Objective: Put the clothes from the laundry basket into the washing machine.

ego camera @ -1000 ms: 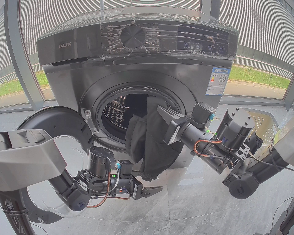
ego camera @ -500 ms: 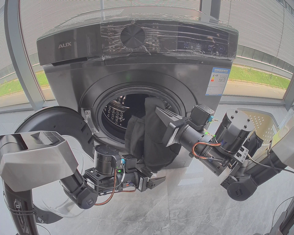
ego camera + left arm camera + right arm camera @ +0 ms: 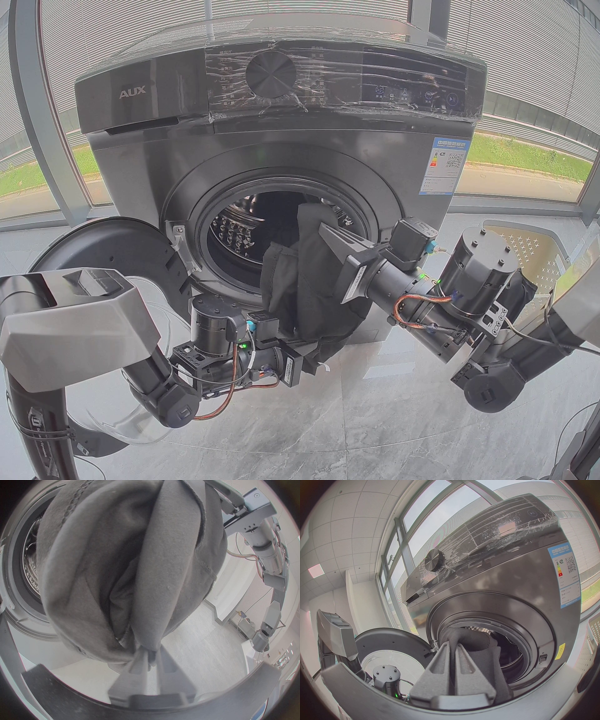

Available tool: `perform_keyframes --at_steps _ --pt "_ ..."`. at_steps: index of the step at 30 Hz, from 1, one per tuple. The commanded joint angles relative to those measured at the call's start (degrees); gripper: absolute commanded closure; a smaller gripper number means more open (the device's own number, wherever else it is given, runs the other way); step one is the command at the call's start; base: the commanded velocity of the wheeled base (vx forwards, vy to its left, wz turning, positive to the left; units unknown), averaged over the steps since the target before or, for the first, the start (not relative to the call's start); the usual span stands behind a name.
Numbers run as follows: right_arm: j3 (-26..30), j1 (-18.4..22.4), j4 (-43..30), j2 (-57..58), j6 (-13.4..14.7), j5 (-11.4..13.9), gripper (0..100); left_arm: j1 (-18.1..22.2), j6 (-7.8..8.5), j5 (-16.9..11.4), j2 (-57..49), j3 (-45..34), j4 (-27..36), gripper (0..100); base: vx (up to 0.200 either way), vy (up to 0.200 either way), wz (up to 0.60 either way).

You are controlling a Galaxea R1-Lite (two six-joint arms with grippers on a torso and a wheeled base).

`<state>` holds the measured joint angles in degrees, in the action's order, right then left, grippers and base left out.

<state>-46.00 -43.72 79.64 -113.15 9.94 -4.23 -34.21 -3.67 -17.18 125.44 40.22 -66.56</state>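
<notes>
Washer door point(image 3: 106, 256) stands swung open at far left. Left gripper point(image 3: 152, 652) sits low in front of the washing machine point(image 3: 156, 156), jaws together, pinching the bottom hem of a dark garment point(image 3: 306, 281). The garment's top is at the mouth of the drum point(image 3: 240, 234); its bulk hangs over the lower rim, outside. Right gripper point(image 3: 326, 231) is at the opening's right side, jaws clamped on the garment's upper fold. White laundry basket point(image 3: 540, 250) sits on the floor at far right, behind the right arm.
</notes>
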Motion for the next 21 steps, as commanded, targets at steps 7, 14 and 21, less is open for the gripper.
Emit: perform_keyframes --at_steps 7,14,21 --pt "-0.1 0.7 0.2 -1.1 0.0 0.1 100 -3.9 0.15 -0.5 -7.3 -7.3 -3.1 100 0.0 0.0 0.0" --pt "-0.1 0.7 1.5 -2.0 -0.1 0.6 0 -6.7 0.07 -0.6 -10.5 -10.8 -4.8 100 0.0 0.0 0.0" --pt "0.3 1.1 1.5 -1.9 0.0 0.6 0 -6.2 -0.99 -0.6 -10.0 -8.6 -9.2 100 0.0 0.0 0.0"
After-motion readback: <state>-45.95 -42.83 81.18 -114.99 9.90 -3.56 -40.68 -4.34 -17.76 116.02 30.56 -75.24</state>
